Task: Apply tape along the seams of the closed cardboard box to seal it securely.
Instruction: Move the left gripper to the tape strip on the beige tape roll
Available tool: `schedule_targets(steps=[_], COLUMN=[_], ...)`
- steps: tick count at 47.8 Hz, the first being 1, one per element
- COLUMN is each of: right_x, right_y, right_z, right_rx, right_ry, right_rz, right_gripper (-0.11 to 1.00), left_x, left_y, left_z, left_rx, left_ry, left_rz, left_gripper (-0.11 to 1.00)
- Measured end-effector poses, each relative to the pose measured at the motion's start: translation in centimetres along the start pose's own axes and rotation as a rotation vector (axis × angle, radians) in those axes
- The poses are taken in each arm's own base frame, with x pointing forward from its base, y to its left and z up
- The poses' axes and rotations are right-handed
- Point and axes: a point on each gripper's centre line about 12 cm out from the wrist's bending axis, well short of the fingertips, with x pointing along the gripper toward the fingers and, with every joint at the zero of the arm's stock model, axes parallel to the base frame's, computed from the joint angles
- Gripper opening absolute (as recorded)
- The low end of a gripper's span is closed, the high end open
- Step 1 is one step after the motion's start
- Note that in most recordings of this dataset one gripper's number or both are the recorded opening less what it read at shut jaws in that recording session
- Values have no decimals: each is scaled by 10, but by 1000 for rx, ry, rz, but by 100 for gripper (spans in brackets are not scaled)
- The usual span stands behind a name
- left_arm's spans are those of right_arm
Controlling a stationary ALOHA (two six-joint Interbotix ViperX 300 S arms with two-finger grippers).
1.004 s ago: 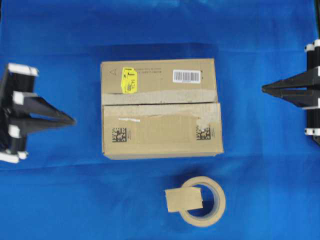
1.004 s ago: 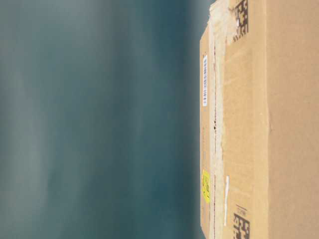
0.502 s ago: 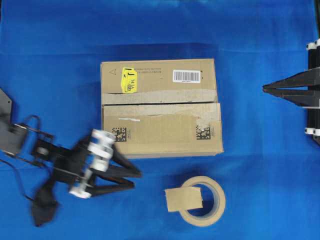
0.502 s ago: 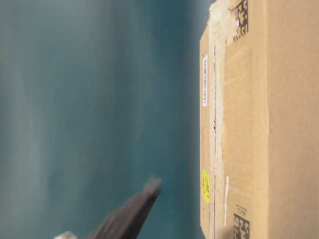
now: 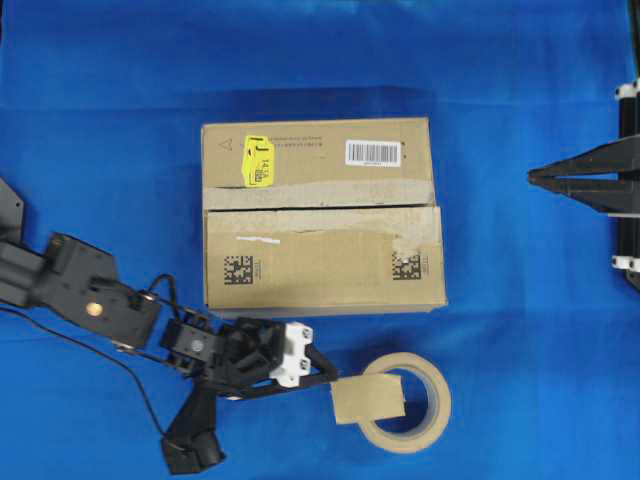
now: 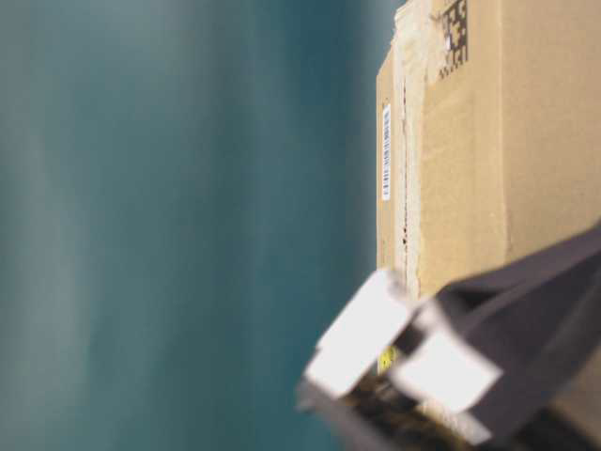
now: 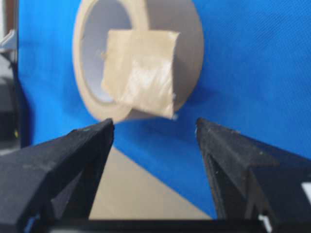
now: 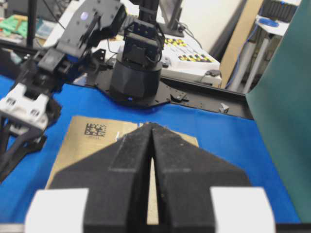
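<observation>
Since the earlier frame the left end effector (image 5: 330,372) has been swung from the left edge to just beside the tape (image 5: 368,398), its jaws spread wide with nothing held. The tape lies draped over the tape roll (image 5: 432,420) on the blue counter (image 5: 520,330), near the cardboard box (image 5: 322,216). The right end effector (image 5: 532,177) is kept fully closed and empty, well apart from the box.

Tape roll (image 5: 408,402) before cardboard box (image 5: 322,215)
</observation>
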Motion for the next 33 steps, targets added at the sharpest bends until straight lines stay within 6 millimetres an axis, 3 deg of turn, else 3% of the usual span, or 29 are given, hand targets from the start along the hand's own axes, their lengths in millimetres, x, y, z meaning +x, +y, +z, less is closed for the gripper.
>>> schedule_targets(steps=[10,25,29,33], right_x=[0,0,1,2], right_y=[0,2,1,2], right_z=[0,-2,-3,-4], right_rx=[-9,-10,-10,-14], right_ry=[3,12,17,23], right_rz=[2,9,8,9], right_gripper=[0,0,0,0], left_x=[19,24,25,25], left_y=[-2,-2,-2,-3], left_z=[0,2,6,10], left_rx=[95,113,110,95], left_ry=[-18,-24,-30,-35], left_rz=[70,79,81,81], left_gripper=[66,62,54,34])
